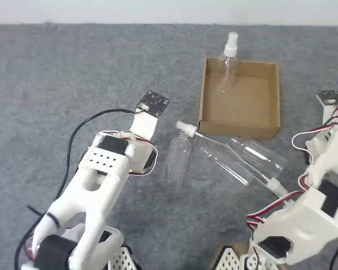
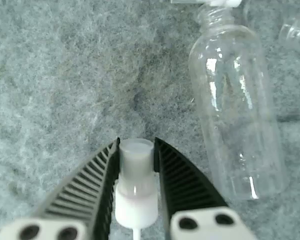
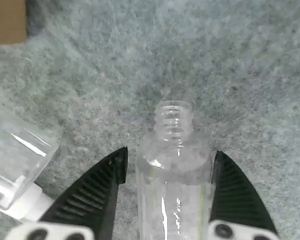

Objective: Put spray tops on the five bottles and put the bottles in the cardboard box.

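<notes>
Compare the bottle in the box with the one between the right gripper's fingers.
The boxed bottle wears a spray top; the right gripper's bottle has a bare threaded neck. The boxed bottle rests in the cardboard box; the other sits between open fingers. Both are clear plastic.

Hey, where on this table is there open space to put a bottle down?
Bare carpet stretches left of the cardboard box, beyond the left arm. The box's right half is also free. Between box and arms it is crowded with lying bottles and spray tops.
</notes>
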`<move>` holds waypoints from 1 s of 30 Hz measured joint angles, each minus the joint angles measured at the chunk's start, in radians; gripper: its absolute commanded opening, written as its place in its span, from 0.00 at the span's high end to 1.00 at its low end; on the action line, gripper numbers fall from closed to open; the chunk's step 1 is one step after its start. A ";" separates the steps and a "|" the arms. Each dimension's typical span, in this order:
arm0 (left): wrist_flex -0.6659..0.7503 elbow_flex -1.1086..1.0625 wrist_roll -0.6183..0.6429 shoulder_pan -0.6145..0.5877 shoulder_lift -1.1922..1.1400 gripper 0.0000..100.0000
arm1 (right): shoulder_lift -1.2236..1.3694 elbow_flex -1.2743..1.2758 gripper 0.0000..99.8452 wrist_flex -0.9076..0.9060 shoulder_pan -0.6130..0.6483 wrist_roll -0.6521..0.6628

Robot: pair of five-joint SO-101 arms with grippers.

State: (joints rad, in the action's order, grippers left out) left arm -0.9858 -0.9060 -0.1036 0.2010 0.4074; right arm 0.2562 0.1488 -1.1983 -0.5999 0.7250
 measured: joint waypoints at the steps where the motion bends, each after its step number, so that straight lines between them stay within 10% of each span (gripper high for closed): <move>1: 0.000 0.000 0.000 0.000 0.000 0.99 | 0.000 0.000 0.79 -0.005 0.000 0.023; 19: 0.000 0.000 0.002 0.000 0.000 0.99 | 0.075 -0.002 0.79 -0.061 0.000 0.160; 30: 0.000 0.000 0.002 0.000 0.000 0.99 | 0.072 -0.107 1.00 -0.163 0.000 0.153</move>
State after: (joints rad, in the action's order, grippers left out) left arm -0.9858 -0.9060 -0.1020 0.2010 0.4074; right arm 0.3284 0.0414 -1.3610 -0.5999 0.8784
